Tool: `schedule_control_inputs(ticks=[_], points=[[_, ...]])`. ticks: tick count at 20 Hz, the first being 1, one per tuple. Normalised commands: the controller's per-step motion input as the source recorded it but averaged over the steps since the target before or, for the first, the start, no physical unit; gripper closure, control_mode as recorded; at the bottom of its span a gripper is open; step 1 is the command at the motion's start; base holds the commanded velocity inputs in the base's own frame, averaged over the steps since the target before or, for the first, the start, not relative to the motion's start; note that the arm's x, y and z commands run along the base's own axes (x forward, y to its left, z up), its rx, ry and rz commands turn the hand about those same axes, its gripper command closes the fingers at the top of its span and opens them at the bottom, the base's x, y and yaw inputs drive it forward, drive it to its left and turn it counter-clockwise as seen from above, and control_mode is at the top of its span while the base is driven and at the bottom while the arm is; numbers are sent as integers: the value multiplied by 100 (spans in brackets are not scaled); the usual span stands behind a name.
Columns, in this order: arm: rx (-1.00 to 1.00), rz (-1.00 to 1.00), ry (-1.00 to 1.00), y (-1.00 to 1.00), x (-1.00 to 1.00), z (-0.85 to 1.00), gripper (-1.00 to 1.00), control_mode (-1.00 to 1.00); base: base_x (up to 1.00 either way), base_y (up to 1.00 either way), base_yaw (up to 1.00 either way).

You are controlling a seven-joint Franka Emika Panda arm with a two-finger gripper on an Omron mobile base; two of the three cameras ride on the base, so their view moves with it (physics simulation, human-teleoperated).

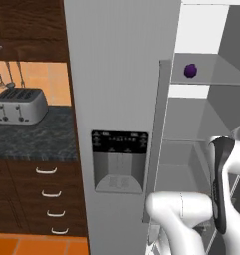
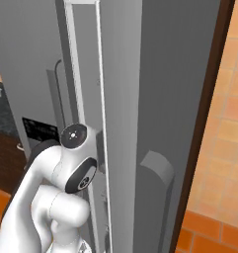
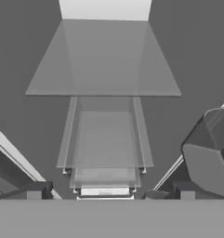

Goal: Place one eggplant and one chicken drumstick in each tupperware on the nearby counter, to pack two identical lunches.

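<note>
One eggplant, a small glossy purple oval, rests on an upper glass shelf inside the open fridge. My arm reaches into the fridge well below that shelf. In the hand view my gripper is open with nothing between its fingertips, and it faces a bare glass shelf above stacked clear drawers. The dark speckled counter lies left of the fridge. The chicken drumstick and the tupperware are out of view.
A silver toaster stands on the counter, above brown drawers with silver handles. The grey fridge door with its dispenser panel stands between counter and arm. A door edge runs close beside the arm's elbow.
</note>
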Motion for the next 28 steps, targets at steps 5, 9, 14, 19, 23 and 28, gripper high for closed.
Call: schedule_control_inputs(ticks=[5, 9, 14, 19, 23, 28], points=[[-3, 0, -7, 28, 4, 53, -100, -100, 5, 0, 0], [-2, 0, -24, 2, -17, 100, -100, -100, 0, 0, 0], [-5, 0, -25, 7, -1, 100, -100, -100, 0, 0, 0], [-8, 0, -1, 6, 12, 100, -100, -100, 0, 0, 0], [1, 7, 0, -15, 66, 83, -100, -100, 0, 0, 0], [7, 22, 3, -10, 61, 13, -100, -100, 0, 0, 0]])
